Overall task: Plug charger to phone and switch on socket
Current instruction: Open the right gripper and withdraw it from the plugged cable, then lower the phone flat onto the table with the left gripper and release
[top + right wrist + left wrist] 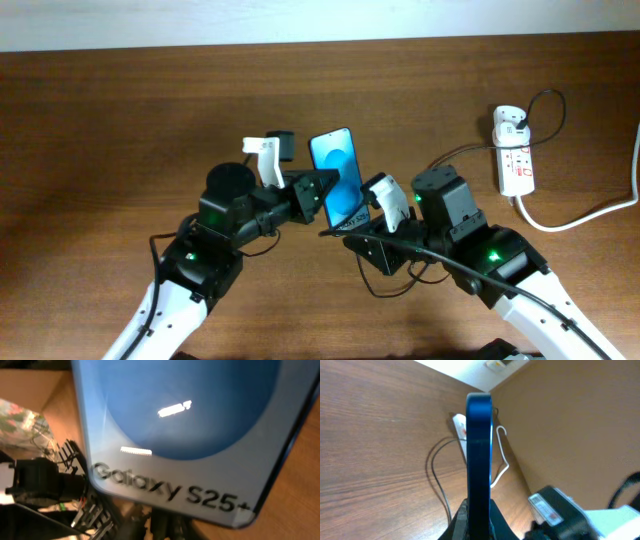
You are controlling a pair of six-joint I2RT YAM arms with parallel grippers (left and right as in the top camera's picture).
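My left gripper (322,190) is shut on the phone (335,160) and holds it tilted above the table, blue screen up. In the left wrist view the phone (479,450) stands edge-on between the fingers (479,522). My right gripper (352,232) is at the phone's lower end, slightly open around the charger's thin black cable (385,290); the connector tip is hidden. In the right wrist view the screen with "Galaxy S25+" (190,425) fills the frame just above the dark, blurred fingers (170,525). The socket (517,165) lies at the far right with the white plug adapter (510,122) in it.
A thick white cord (580,218) runs from the socket to the right table edge. In the left wrist view the socket (461,427), the black cable (436,475) and the white cord (501,460) show behind the phone. The right arm's body (560,510) is close by.
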